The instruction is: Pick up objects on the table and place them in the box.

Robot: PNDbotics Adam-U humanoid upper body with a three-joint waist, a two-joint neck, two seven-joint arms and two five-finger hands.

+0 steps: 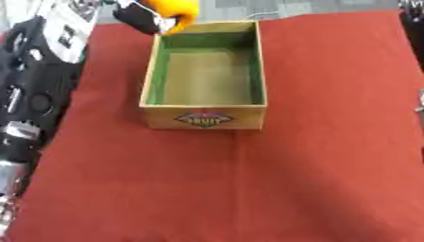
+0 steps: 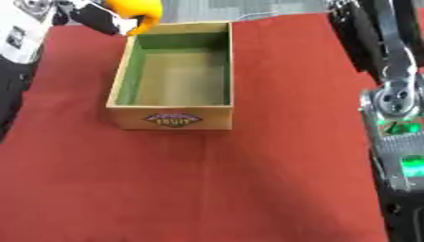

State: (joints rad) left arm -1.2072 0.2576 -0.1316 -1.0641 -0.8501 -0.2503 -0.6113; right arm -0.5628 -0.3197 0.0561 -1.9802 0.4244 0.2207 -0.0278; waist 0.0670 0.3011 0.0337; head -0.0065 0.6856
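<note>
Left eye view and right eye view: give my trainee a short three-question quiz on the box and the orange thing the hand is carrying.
1. True or false: the wooden box already holds an object.
2. Which hand has the orange object? A) left hand B) right hand
3. Fill in: the orange object is by the box's far ____ corner.

Key:
1. False. Its green-lined inside shows only bare floor.
2. A. The left hand comes in from the upper left with its fingers round the object; the right hand shows, empty, at the right edge of the right eye view.
3. Left. It sits over or just beyond that corner; whether it has crossed the rim cannot be told.
</note>
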